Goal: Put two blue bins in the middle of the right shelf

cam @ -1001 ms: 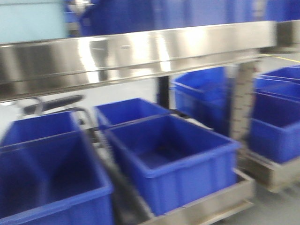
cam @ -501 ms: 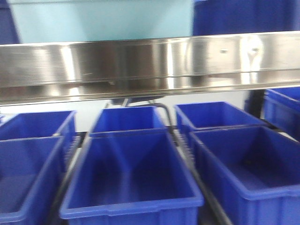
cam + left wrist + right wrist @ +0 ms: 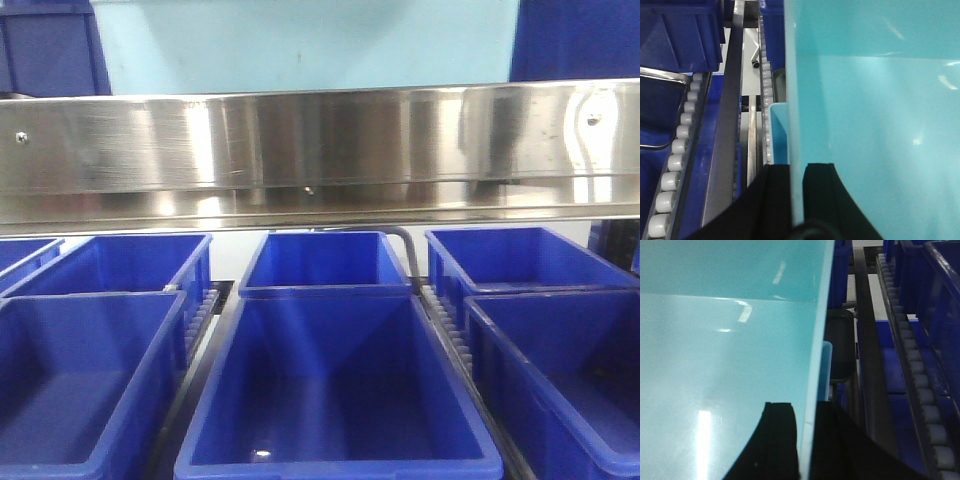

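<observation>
A light blue bin (image 3: pixel 300 45) hangs between both arms and shows above the steel rail in the front view. My left gripper (image 3: pixel 797 170) is shut on its left wall, one black finger on each side of the light blue bin (image 3: pixel 865 100). On the opposite side my right gripper (image 3: pixel 805 410) is shut on the right wall of the same light blue bin (image 3: pixel 725 340). Its inside fills most of both wrist views.
A wide steel shelf beam (image 3: pixel 320 150) crosses the front view. Below it dark blue bins sit in lanes: centre front (image 3: pixel 335 400), centre back (image 3: pixel 325 262), left (image 3: pixel 80 380), right (image 3: pixel 560 370). Roller tracks (image 3: pixel 675 165) (image 3: pixel 920 390) run between the lanes.
The view has swung left along the shelf: bins and beam slid to the right in frame, the upright post left the view. The blur is gone and the shelf now faces me squarely.
</observation>
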Motion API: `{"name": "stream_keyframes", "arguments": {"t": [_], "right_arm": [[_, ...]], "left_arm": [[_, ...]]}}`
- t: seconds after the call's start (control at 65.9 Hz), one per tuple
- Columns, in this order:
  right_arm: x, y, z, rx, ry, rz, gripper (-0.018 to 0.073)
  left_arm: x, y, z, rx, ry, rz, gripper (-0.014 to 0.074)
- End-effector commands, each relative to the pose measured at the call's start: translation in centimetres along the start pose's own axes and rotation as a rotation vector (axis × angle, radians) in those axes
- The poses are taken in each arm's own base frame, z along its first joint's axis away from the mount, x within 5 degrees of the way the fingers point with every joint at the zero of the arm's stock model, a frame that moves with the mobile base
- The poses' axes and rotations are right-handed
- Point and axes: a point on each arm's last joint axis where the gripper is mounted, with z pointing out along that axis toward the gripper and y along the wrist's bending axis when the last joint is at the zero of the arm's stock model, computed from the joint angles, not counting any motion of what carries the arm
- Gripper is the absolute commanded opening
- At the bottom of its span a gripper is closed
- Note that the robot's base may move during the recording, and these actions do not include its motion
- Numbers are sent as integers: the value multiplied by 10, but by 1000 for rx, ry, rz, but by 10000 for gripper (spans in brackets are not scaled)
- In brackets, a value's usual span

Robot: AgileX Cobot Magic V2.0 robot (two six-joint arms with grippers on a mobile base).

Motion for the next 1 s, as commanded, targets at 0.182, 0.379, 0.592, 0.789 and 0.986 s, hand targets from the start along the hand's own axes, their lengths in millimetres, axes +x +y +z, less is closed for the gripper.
{"name": "stream_keyframes", "arguments": {"t": [0.182, 0.379, 0.592, 0.789, 0.986], "right_arm": [[-8, 1, -8, -18, -66, -18, -162], [-8, 1, -8, -18, -66, -18, -162], [-8, 1, -8, -18, -66, -18, -162], [-8, 1, -8, -18, -66, -18, -162], [-8, 1, -8, -18, -66, -18, -162]], "left_arm": [[-7, 0, -8, 7, -61, 17, -111], [-7, 0, -8, 7, -61, 17, -111], [-7, 0, -8, 7, -61, 17, -111], [-7, 0, -8, 7, -61, 17, -111], [-7, 0, -8, 7, -61, 17, -111]]}}
